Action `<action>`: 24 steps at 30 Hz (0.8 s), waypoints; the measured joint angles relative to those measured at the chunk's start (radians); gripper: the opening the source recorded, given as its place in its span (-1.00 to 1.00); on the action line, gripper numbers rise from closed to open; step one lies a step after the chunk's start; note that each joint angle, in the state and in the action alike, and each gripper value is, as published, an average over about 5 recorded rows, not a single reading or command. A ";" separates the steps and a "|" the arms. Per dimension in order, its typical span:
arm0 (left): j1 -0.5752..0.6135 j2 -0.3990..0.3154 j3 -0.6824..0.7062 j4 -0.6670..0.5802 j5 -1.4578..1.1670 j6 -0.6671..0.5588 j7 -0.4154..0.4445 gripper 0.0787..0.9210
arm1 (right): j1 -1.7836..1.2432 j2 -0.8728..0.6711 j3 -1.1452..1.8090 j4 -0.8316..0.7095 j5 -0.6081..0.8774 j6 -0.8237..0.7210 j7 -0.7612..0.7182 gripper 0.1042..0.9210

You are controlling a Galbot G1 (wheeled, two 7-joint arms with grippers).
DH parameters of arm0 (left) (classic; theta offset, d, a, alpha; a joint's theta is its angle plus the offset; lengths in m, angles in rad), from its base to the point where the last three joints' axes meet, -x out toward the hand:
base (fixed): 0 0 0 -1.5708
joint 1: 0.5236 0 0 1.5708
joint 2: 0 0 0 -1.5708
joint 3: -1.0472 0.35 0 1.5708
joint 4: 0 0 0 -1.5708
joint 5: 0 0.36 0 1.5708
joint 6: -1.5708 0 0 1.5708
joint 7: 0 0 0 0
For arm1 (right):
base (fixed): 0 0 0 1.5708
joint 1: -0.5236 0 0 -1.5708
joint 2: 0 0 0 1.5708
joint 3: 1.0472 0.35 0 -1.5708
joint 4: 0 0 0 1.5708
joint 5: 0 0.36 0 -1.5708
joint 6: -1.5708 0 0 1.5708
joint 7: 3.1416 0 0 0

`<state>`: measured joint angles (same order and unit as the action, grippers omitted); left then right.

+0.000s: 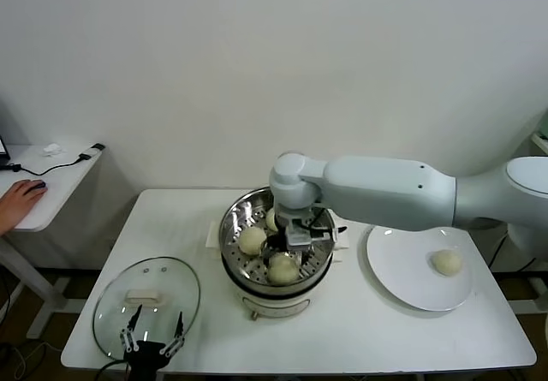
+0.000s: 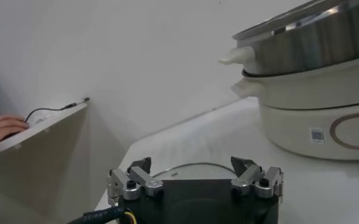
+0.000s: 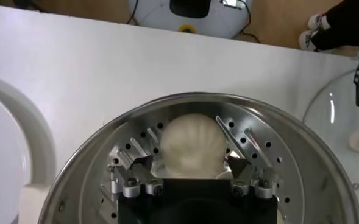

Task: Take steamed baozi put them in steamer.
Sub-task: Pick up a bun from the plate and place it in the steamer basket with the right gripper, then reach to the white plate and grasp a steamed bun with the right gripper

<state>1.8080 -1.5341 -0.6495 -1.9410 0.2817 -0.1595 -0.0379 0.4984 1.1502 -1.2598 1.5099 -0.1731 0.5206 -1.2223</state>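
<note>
You have three buns in the steamer (image 1: 233,231), the right gripper (image 1: 292,241) fingers straddling one bun (image 3: 190,143), another bun (image 1: 445,262) left on the plate (image 1: 402,282).

Head view: right gripper (image 1: 295,242) covers part of the steamer (image 1: 235,227) floor and most of the rear baozi (image 1: 271,219). Left gripper (image 1: 152,343) cut by frame edge; glass lid (image 1: 147,294) partly behind it. Right wrist view: pads don't touch the bun (image 3: 193,143). Left wrist view: steamer top cropped.
</note>
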 measured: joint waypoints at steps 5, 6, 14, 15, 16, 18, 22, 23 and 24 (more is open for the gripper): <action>-0.002 -0.002 0.006 -0.001 0.000 -0.003 0.000 0.77 | 0.028 -0.047 0.040 -0.016 0.018 -0.018 0.006 0.76; -0.003 -0.003 0.007 -0.002 0.000 -0.003 0.000 0.77 | 0.037 -0.061 0.045 -0.019 0.025 -0.028 0.009 0.76; 0.001 -0.008 0.012 -0.013 -0.005 -0.011 0.001 0.77 | 0.146 -0.245 0.001 -0.026 0.163 -0.225 0.085 0.76; 0.001 -0.008 0.013 -0.015 -0.006 -0.012 0.002 0.77 | 0.157 -0.275 -0.009 -0.026 0.187 -0.262 0.097 0.76; 0.001 -0.008 0.013 -0.017 -0.008 -0.012 0.001 0.77 | 0.166 -0.305 -0.018 -0.027 0.213 -0.299 0.109 0.76; 0.000 -0.008 0.013 -0.019 -0.013 -0.011 0.000 0.77 | 0.178 -0.366 -0.034 -0.030 0.269 -0.376 0.130 0.76; -0.001 -0.009 0.013 -0.019 -0.023 -0.011 -0.003 0.77 | 0.171 -0.485 -0.051 -0.048 0.362 -0.504 0.160 0.76; 0.000 -0.009 0.013 -0.019 -0.025 -0.012 -0.003 0.77 | 0.164 -0.513 -0.052 -0.055 0.376 -0.527 0.164 0.76; 0.000 -0.008 0.014 -0.019 -0.026 -0.013 -0.003 0.77 | 0.153 -0.539 -0.052 -0.064 0.386 -0.547 0.165 0.76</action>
<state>1.8080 -1.5426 -0.6356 -1.9599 0.2560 -0.1720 -0.0412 0.6513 0.6112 -1.3119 1.4458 0.2126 -0.0268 -1.0570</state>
